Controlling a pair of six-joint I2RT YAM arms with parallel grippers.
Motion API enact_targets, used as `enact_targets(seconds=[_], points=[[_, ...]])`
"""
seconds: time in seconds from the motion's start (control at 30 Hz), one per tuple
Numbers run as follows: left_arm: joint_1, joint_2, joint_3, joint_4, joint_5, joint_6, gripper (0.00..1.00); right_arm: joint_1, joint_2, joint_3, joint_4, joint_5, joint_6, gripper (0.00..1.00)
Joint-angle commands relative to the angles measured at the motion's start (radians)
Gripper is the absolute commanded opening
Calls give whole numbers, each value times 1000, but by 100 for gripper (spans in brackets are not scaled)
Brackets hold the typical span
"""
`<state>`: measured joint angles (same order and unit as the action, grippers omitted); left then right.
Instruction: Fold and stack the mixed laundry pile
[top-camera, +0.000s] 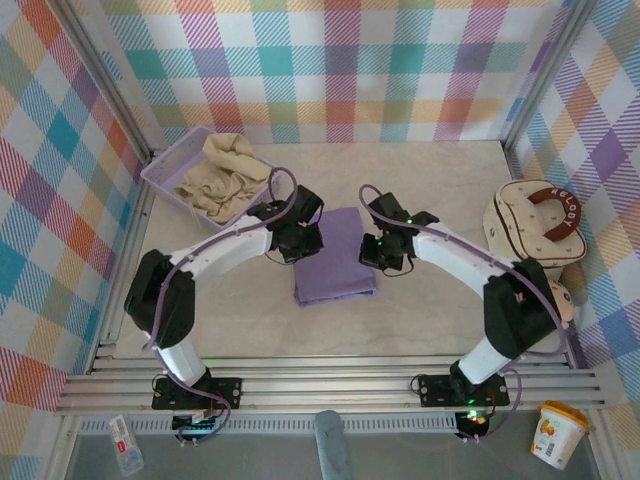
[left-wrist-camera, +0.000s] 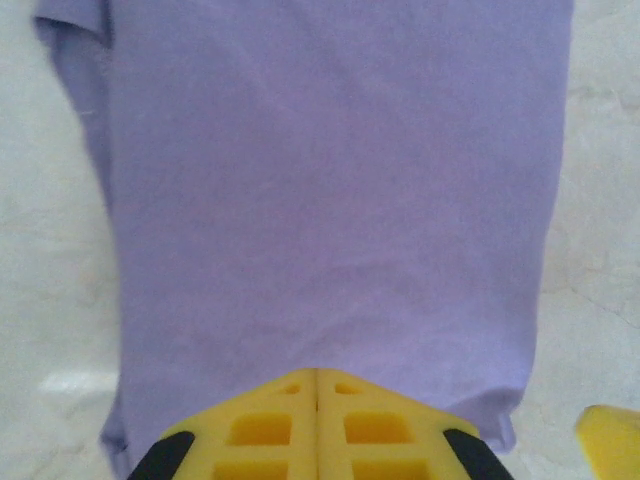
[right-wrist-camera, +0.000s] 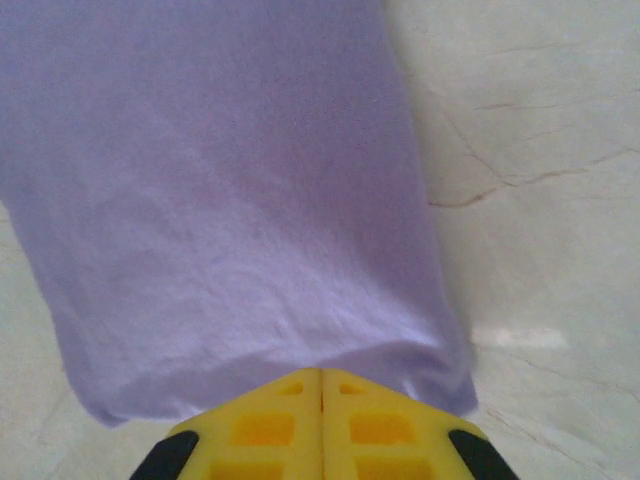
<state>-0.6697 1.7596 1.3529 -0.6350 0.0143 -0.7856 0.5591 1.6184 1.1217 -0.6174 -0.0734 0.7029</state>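
Lavender-purple T-shirt (top-camera: 335, 275), soft cloth, lies as a flat folded rectangle mid-way across the pale marbled tabletop (top-camera: 440, 180), btwn the two arms. The left gripper (top-camera: 300, 240) sits over its left edge and the right gripper (top-camera: 385, 250) over its right. In the wrist views each pair of yellow fingers (left-wrist-camera: 262, 432) is clenched together well above the cloth; no fabric is pinched. Prob. set either side so a fold gets worked evenly. The cream-beige shirt (top-camera: 225, 172) lies crumpled in the lavender plastic mesh basket (top-camera: 158, 172) far left, not yet folded, so approx. half done. A cream padded bag w/ brown handle (top-camera: 520, 235) sits far right, well apart.
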Motion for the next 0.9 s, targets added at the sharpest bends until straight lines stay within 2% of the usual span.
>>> enact_targets(seconds=[0.0, 0.1, 0.2, 0.27, 0.37, 0.5, 0.7, 0.87], points=[[4, 104, -29, 22, -16, -7, 5, -11, 87, -33, 67, -57, 45, 6], [20, 163, -67, -25, -67, -17, 1, -41, 133, -86, 80, -54, 68, 6], [44, 184, -81, -71, -43, -15, 1, -65, 138, -112, 88, -96, 37, 10], [48, 150, -49, -100, -43, 14, 7, -64, 107, -91, 79, -114, -10, 18], [58, 112, 66, -135, -37, 55, 20, -65, 67, -17, 40, -121, -71, 31], [89, 140, 230, -140, -40, 74, 24, -67, 73, 103, 20, -144, -111, 35], [125, 292, 333, -65, -63, 80, 21, -74, 236, 237, 103, -182, -84, 36], [131, 418, 367, -83, -66, 82, 20, -85, 387, 246, 178, -233, -14, 42]])
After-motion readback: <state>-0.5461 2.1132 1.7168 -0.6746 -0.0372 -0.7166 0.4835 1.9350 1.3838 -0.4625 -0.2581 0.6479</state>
